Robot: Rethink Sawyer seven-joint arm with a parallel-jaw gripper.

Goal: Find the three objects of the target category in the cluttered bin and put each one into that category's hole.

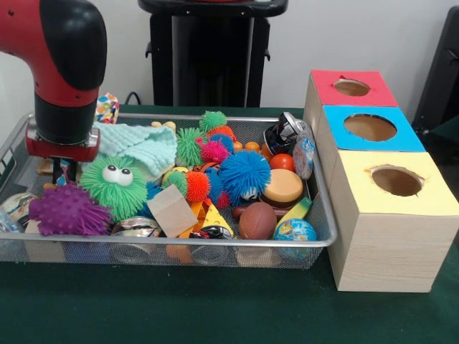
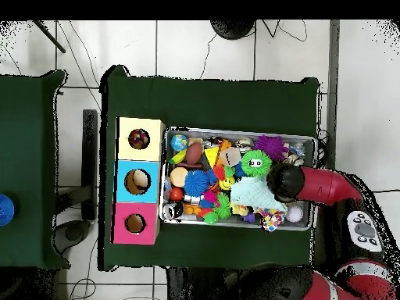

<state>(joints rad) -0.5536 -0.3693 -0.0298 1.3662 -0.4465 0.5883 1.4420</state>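
The wire mesh bin (image 1: pixel 215 244) is full of toys; it also shows in the overhead view (image 2: pixel 305 141). My gripper (image 1: pixel 63 170) hangs on the red and black arm, low in the bin's left end, beside the mint-green cloth (image 1: pixel 140 147). In the overhead view the arm's head (image 2: pixel 285 181) hides it. One white dotted cloth piece (image 1: pixel 107 107) lies at the bin's far rim behind the arm; it also shows in the overhead view (image 2: pixel 272 222). No other dotted cloth piece shows. The yellow-topped box's hole (image 1: pixel 396 180) is at the near right, outside the bin, and shows from above (image 2: pixel 139 139).
The blue-topped box (image 1: pixel 370 127) and the red-topped box (image 1: pixel 351 87) stand behind the yellow one. A green spiky ball with eyes (image 1: pixel 115 183), a purple spiky ball (image 1: pixel 68 210), a blue spiky ball (image 1: pixel 244 174) and a wooden block (image 1: pixel 172 210) crowd the bin.
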